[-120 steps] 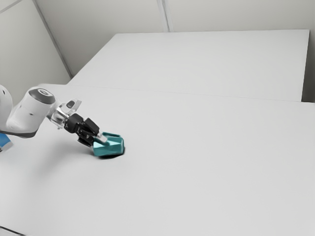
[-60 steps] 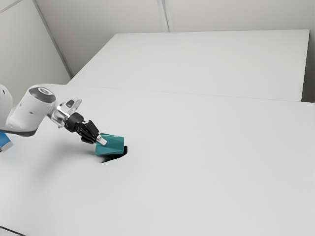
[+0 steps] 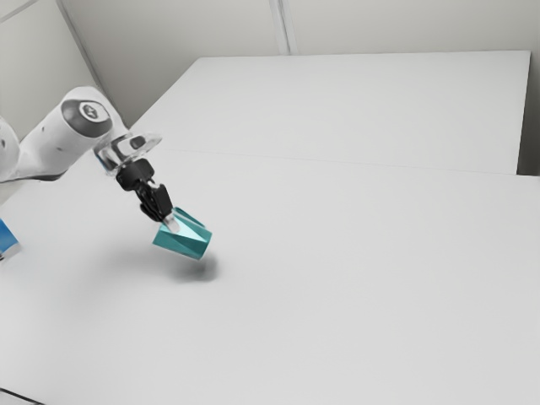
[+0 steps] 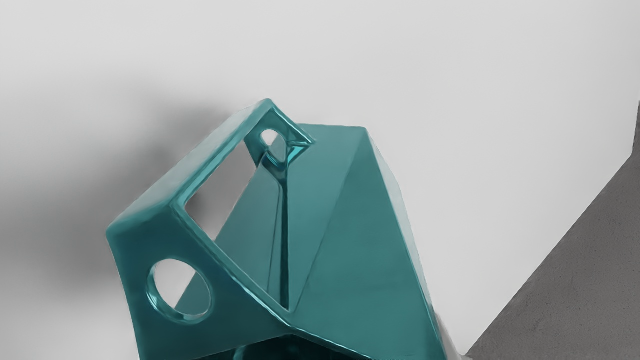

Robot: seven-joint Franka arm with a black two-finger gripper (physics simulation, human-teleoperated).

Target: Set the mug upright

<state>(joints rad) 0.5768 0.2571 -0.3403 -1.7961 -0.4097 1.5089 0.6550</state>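
One teal mug point(image 3: 187, 240) hangs tilted above the white table point(image 3: 354, 287), left of centre in the exterior view, pinched in the jaws of the gripper point(image 3: 172, 224); its blurry shadow point(image 3: 196, 271) lies below.

The mug point(image 3: 191, 242) has been lifted off the table point(image 3: 354, 295) and tipped, its end toward the exterior view's right now lower. The hand point(image 3: 172, 224) has been raised and angled more steeply downward. The shadow point(image 3: 197, 271) has been softened.

We see a smooth white desk point(image 3: 363, 295), a blue-and-white object point(image 3: 7, 239) at the exterior view's left edge — partly cut off — and plain pale-grey walls point(image 3: 169, 29) behind.
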